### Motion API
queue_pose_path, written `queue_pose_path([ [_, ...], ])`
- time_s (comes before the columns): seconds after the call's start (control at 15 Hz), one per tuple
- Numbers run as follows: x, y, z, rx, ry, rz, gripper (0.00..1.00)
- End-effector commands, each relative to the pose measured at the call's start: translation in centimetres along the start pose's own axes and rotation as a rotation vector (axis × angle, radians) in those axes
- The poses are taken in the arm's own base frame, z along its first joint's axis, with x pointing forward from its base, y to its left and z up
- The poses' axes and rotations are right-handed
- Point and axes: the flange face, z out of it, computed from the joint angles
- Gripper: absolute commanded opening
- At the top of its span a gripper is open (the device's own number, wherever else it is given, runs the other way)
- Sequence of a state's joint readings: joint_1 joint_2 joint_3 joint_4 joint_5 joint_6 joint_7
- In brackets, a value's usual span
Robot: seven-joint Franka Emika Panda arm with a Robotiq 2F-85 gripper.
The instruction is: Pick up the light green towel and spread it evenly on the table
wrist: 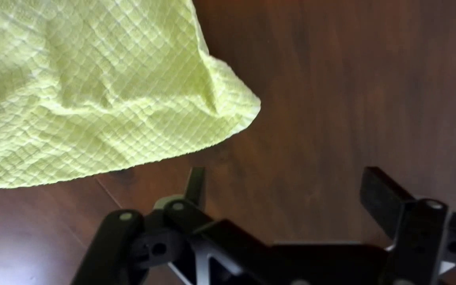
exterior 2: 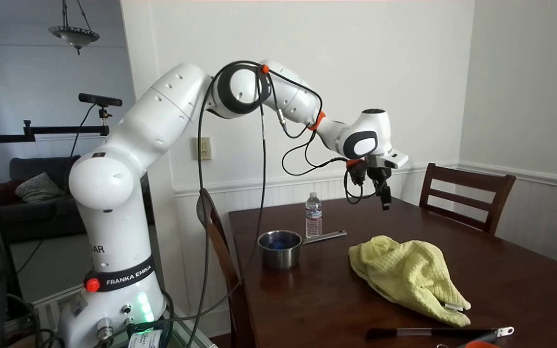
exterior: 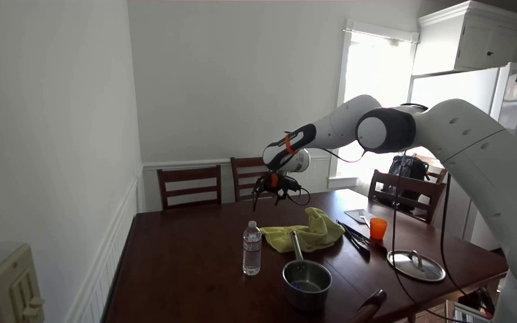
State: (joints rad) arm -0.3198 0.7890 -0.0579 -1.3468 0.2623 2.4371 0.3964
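Note:
The light green towel [exterior: 323, 231] lies crumpled on the dark wooden table [exterior: 182, 251], with a raised fold in it. It also shows in an exterior view [exterior 2: 406, 270], with a small white tag at one corner. In the wrist view the towel [wrist: 125, 87] fills the upper left, and one corner points right. My gripper [wrist: 282, 174] is open, with only bare table seen between its fingers. In both exterior views the gripper [exterior: 266, 205] [exterior 2: 385, 203] hangs in the air above the table, pointing down, beside the towel and not touching it.
A water bottle [exterior: 252, 253] stands beside the towel. A metal pot [exterior 2: 280, 256] has its handle pointing towards the towel. Black tongs [exterior: 356, 240], an orange cup [exterior: 378, 229] and a pot lid [exterior: 415, 265] lie or stand on the towel's other side. Chairs [exterior 2: 467, 198] surround the table.

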Motion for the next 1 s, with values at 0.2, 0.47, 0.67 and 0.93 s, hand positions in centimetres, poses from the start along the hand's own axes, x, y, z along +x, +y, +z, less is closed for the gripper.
queue_pose_path([
  [0.2, 0.2, 0.1, 2.0, -0.052, -0.195, -0.128, 1.0],
  [0.47, 0.6, 0.3, 3.1, -0.06, -0.241, -0.175, 1.0],
  [0.67, 0.0, -1.7, 3.4, -0.259, -0.184, -0.205, 1.0],
  [0.93, -1.3, -4.5, 5.9, -0.33, -0.14, -0.361, 1.0],
])
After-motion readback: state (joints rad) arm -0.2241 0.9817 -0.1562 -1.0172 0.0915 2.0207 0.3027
